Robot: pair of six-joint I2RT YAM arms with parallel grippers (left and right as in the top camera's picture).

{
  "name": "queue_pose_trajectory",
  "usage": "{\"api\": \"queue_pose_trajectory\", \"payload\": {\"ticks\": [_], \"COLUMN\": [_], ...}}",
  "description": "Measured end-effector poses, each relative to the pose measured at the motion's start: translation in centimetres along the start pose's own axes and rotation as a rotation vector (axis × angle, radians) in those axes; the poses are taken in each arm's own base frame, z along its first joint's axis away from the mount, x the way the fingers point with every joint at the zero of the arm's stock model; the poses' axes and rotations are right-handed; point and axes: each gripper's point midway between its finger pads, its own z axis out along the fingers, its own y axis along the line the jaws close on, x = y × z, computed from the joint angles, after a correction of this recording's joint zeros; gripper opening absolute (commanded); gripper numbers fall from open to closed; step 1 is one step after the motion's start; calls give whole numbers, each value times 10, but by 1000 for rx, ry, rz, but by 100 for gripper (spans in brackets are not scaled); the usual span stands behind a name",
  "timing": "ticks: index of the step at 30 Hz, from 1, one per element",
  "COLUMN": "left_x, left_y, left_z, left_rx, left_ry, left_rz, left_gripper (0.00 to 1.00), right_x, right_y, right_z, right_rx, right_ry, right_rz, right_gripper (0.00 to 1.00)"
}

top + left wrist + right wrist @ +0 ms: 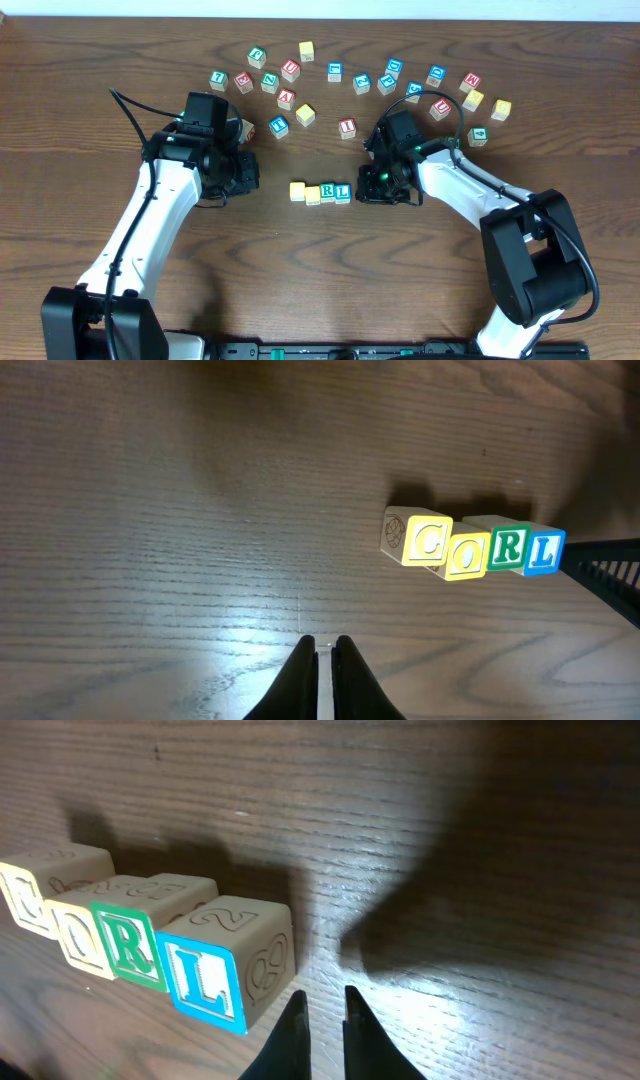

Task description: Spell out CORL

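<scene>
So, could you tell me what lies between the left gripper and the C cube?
Nothing: only bare table separates left gripper from C cube, per left wrist view.

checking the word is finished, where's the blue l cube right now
In the overhead view the blue L cube sits at the right end of the four-cube row, touching the green R cube, with the right gripper just beyond it.
</scene>
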Motion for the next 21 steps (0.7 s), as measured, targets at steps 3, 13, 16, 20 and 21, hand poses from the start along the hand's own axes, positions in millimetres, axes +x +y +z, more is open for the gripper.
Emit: {"api": "queue_pose_trajectory", "payload": {"ticks": [3,13,16,20,21], "left_x": [0,0,0,-1,-1], "left_y": [0,0,0,0,0], "left_z": [0,0,0,0,0], "left_rx": [0,0,0,1,1], "left_ry": [0,0,-1,-5,-5], "left_rz": [0,0,0,1,1], "left_gripper": [7,7,7,7,7], "right_x": [2,0,0,0,0], "right_y": [3,6,7,10,10], "right_z": [1,2,3,4,4], "right_rx": [-1,-5,-3,-4,-3], "right_ry": [3,-7,-9,-12,-14], "right_rz": [-3,3,9,6,8], "right_gripper": [9,10,10,10,10]}}
